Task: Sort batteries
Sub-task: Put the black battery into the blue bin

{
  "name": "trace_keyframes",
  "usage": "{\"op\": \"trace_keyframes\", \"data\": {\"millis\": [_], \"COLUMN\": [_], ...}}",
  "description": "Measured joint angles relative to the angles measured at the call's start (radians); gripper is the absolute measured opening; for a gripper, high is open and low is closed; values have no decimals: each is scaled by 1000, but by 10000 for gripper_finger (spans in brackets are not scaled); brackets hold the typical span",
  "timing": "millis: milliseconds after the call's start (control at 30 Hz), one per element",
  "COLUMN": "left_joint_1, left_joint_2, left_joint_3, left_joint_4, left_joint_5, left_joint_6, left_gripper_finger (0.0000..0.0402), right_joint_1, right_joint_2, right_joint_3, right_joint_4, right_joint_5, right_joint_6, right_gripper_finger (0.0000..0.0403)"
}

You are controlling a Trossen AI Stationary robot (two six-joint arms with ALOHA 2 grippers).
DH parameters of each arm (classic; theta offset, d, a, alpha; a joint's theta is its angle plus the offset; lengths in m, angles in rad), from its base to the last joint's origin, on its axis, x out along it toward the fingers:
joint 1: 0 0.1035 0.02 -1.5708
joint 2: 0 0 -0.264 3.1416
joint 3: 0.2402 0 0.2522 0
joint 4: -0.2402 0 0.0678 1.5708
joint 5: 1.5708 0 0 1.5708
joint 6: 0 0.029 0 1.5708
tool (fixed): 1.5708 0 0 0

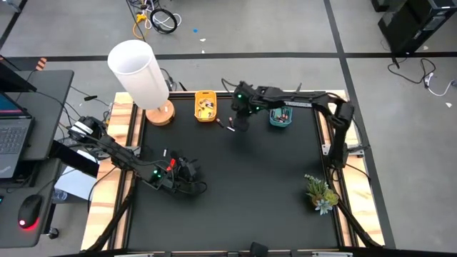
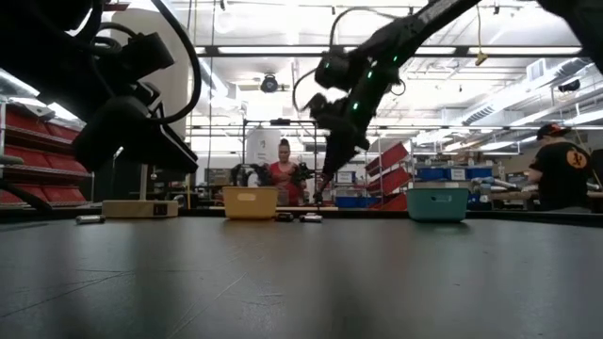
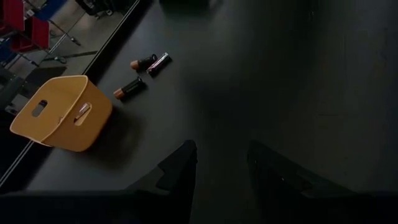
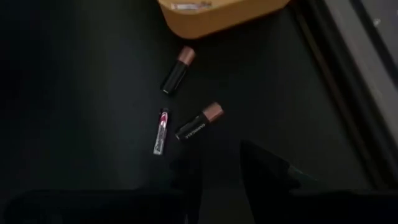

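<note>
The right gripper (image 4: 217, 180), fingers slightly spread and empty, hovers over three batteries (image 4: 177, 68) near the yellow bin (image 1: 206, 106); from above only specks show. The left gripper (image 3: 221, 165) waits, spread.

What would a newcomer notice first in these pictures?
Probably the right gripper, fingers open, hanging over three loose batteries on the black mat beside the yellow bin. The teal bin sits further right, and the left gripper waits open near the mat's left edge.
</note>
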Motion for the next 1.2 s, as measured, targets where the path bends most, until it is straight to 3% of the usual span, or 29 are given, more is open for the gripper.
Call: {"op": "trace_keyframes", "data": {"millis": [233, 667, 1200], "left_joint_1": [0, 0, 0], "left_joint_2": [0, 0, 0], "left_joint_3": [0, 0, 0], "left_joint_4": [8, 0, -8], "left_joint_5": [-8, -7, -9], "left_joint_6": [3, 5, 27], "left_gripper_finger": [147, 147, 147], "right_joint_1": [8, 15, 24], "right_joint_2": [120, 299, 322], "right_joint_3": [42, 246, 264], "right_joint_4": [33, -52, -109], "right_joint_5": [-6, 1, 28], "right_joint_6": [95, 117, 143], "right_gripper_finger": [112, 131, 138]}}
